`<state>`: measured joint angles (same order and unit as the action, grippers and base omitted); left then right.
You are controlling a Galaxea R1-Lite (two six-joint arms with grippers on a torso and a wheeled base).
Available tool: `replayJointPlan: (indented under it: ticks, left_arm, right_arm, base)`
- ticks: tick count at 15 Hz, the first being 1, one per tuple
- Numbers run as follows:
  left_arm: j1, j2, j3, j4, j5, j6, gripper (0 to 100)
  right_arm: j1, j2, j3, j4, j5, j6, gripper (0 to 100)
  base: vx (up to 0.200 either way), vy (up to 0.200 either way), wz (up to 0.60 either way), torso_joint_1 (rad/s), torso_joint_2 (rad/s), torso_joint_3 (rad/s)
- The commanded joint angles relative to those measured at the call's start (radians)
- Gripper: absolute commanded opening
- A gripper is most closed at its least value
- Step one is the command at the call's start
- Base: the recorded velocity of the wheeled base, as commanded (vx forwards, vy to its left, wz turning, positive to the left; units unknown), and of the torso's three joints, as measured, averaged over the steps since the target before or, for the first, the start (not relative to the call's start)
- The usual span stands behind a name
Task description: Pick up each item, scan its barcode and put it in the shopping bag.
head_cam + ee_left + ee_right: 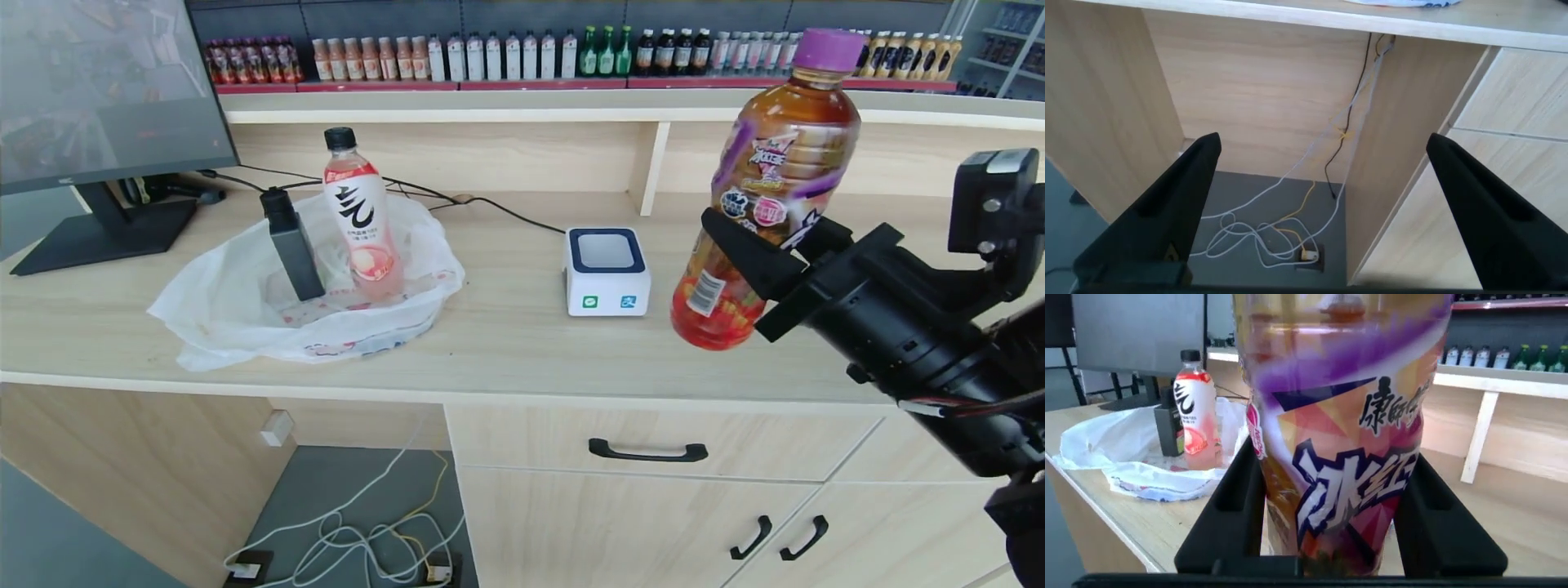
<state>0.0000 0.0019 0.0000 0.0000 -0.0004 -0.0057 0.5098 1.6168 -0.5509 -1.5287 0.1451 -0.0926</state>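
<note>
1. One long wooden counter spans the head view. It has drawers below at 5 o'clock and an open recess at 7 o'clock with loose cables on the floor.
2. One dark monitor stands on the counter at 10 o'clock.
3. One white shopping bag lies spread open on the counter at 9 o'clock of the scanner, just off the monitor's foot.
4. One right gripper comes in from 4 o'clock. Its black fingers are closed against both sides of the tea bottle, gripping it around the lower half.
5. One left gripper sits low in front of the recess beneath the counter. Its two fingers are spread wide apart with nothing between them, and the floor cables show beyond.
6. One tea bottle with amber liquid and a purple cap is in the right gripper at 3 o'clock of the scanner. It is tilted so that its cap leans toward 1 o'clock. A barcode patch shows low on its label, facing 8 o'clock.
7. One pink bottle with a black cap stands upright inside the shopping bag.
8. One white scanner with a dark-rimmed window on top sits on the counter at centre, between the bag and the tea bottle.
9. One dark grey carton stands in the bag, just beside the pink bottle at its 9 o'clock.
</note>
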Motion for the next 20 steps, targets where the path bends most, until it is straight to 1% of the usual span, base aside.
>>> replayJointPlan:
  ticks: [1, 2, 3, 4, 5, 7, 9, 10, 11, 12, 13, 15, 16, 20]
  left_arm:
    - [-0.002, 0.000, 0.000, 0.000, 0.000, 0.000, 100]
    - [-0.002, 0.000, 0.000, 0.000, 0.000, 0.000, 100]
    - [-0.002, 0.000, 0.000, 0.000, 0.000, -0.002, 100]
    - [-0.002, 0.000, 0.000, 0.000, 0.000, -0.002, 100]
    - [-0.002, 0.000, 0.000, 0.000, -0.001, 0.000, 100]
    - [-0.002, 0.000, 0.000, 0.000, 0.000, 0.000, 100]
    - [-0.002, 0.000, 0.000, 0.000, 0.000, -0.002, 100]
    - [-0.002, 0.000, 0.000, 0.000, 0.000, -0.002, 100]
    - [-0.002, 0.000, 0.000, 0.000, 0.000, -0.002, 100]
    - [-0.002, 0.000, 0.000, 0.000, 0.000, -0.002, 100]
    - [-0.002, 0.000, 0.000, 0.000, 0.000, -0.002, 100]
    - [-0.002, 0.000, 0.000, 0.000, 0.000, -0.002, 100]
    - [-0.002, 0.000, 0.000, 0.000, 0.000, -0.002, 100]
    - [-0.002, 0.000, 0.000, 0.000, 0.000, -0.002, 100]
  right_arm:
    - [-0.008, 0.038, -0.047, 0.015, 0.024, -0.012, 0]
    - [-0.014, 0.044, -0.066, 0.024, 0.060, -0.029, 0]
    - [-0.025, 0.071, -0.106, 0.025, 0.093, -0.102, 0]
    - [-0.037, 0.092, -0.141, 0.036, 0.100, -0.187, 0]
    - [-0.037, 0.100, -0.153, 0.044, 0.105, -0.216, 0]
    - [-0.036, 0.137, -0.227, 0.088, 0.137, -0.381, 0]
    - [-0.036, 0.181, -0.342, 0.128, 0.195, -0.513, 0]
    - [-0.020, 0.215, -0.417, 0.144, 0.208, -0.584, 0]
    - [-0.004, 0.229, -0.451, 0.145, 0.209, -0.613, 0]
    - [0.039, 0.290, -0.544, 0.147, 0.228, -0.681, 0]
    - [0.041, 0.313, -0.578, 0.147, 0.243, -0.702, 0]
    - [0.012, 0.377, -0.673, 0.147, 0.306, -0.806, 0]
    - [-0.001, 0.391, -0.701, 0.147, 0.340, -0.837, 0]
    - [-0.024, 0.469, -0.764, 0.147, 0.442, -0.906, 0]
  base:
    - [0.000, 0.000, 0.00, 0.000, 0.00, 0.000]
    - [0.000, 0.000, 0.00, 0.000, 0.00, 0.000]
    - [0.000, 0.000, 0.00, 0.000, 0.00, 0.000]
    - [0.000, 0.000, 0.00, 0.000, 0.00, 0.000]
    - [0.000, 0.000, 0.00, 0.000, 0.00, 0.000]
    - [0.000, 0.000, 0.00, 0.000, 0.00, 0.000]
    - [0.000, 0.000, 0.00, 0.000, 0.00, 0.000]
    - [0.000, 0.000, 0.00, 0.000, 0.00, 0.000]
    - [0.000, 0.000, 0.00, 0.000, 0.00, 0.000]
    - [0.000, 0.000, 0.00, 0.000, 0.00, 0.000]
    - [0.000, 0.000, 0.00, 0.000, 0.00, 0.000]
    - [0.000, 0.000, 0.00, 0.000, 0.00, 0.000]
    - [0.000, 0.000, 0.00, 0.000, 0.00, 0.000]
    - [0.000, 0.000, 0.00, 0.000, 0.00, 0.000]
